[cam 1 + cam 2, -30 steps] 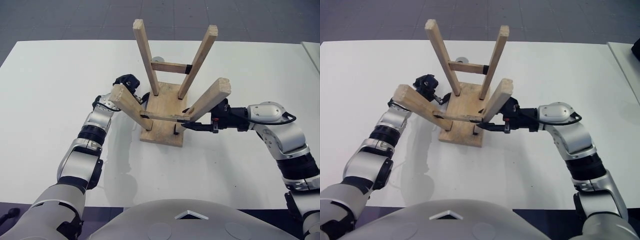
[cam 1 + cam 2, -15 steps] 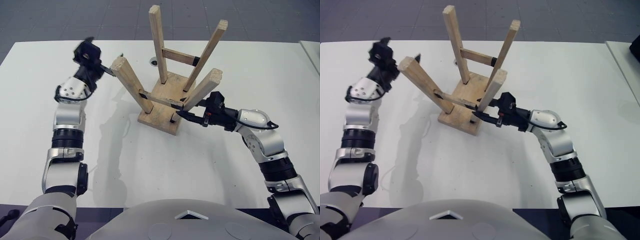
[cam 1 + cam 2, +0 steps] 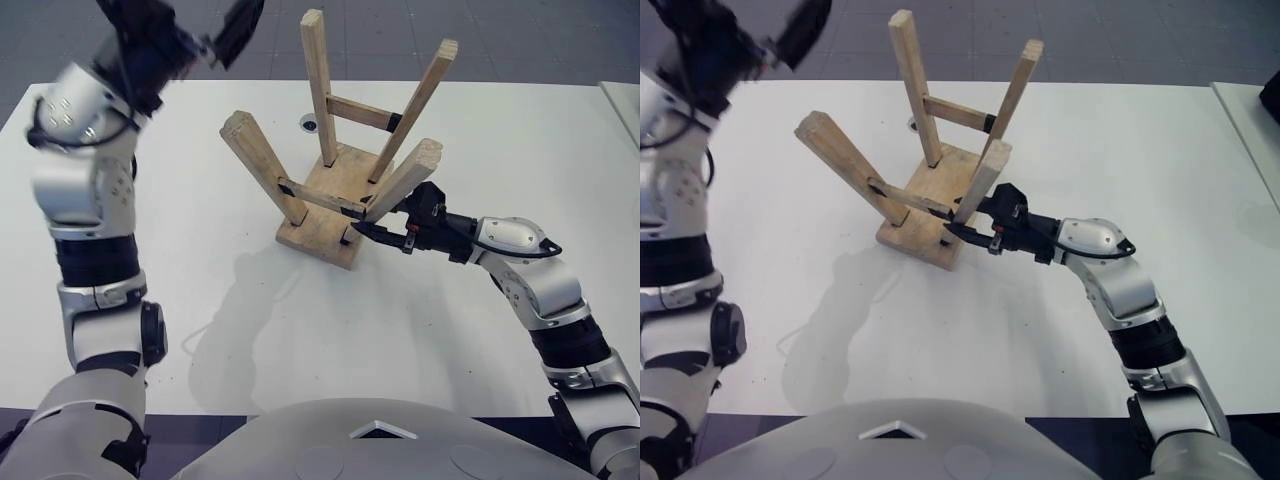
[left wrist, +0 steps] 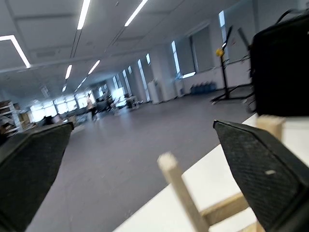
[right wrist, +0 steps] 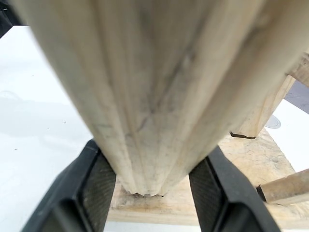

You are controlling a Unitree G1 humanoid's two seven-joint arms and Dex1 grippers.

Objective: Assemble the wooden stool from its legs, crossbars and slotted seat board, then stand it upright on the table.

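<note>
A white table (image 3: 450,330) runs from the left edge almost to the right edge, its far rim against a dark tiled floor. Around its middle the stool (image 3: 345,190) rests upside down, with the seat board (image 3: 318,235) lying flat on the tabletop and the four legs (image 3: 318,80) splaying upward, among them the near right leg (image 3: 405,180). Just beyond the board, toward the far rim, a small round fitting (image 3: 309,124) sits in the surface. A second white surface (image 3: 624,100) shows at the far right, apart from the table.
</note>
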